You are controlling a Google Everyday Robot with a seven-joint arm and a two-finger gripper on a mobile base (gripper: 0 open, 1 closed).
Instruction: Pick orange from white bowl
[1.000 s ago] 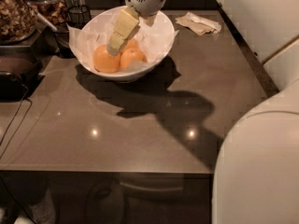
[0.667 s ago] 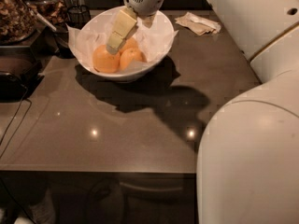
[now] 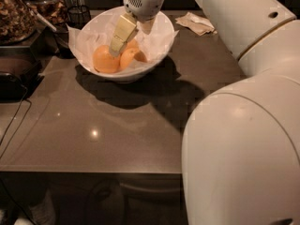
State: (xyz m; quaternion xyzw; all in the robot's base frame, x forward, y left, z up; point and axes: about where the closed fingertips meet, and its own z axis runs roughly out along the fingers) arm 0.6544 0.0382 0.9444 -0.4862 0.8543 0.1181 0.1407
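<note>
Reaching down into the white bowl [image 3: 161,50] near the counter's [image 3: 117,125] far left corner, the gripper [image 3: 124,39] meets the orange [image 3: 104,60] inside. Gripping or released? Released. The fruit's round, so its heading is unreadable.

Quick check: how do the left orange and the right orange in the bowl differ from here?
The left orange shows as a nearly full round; the right orange is partly covered by the paper lining, and the gripper reaches down between them. The left orange lies toward the left wall of the white bowl, the right orange nearer its middle. Both are the same colour and lie on the paper lining.
</note>
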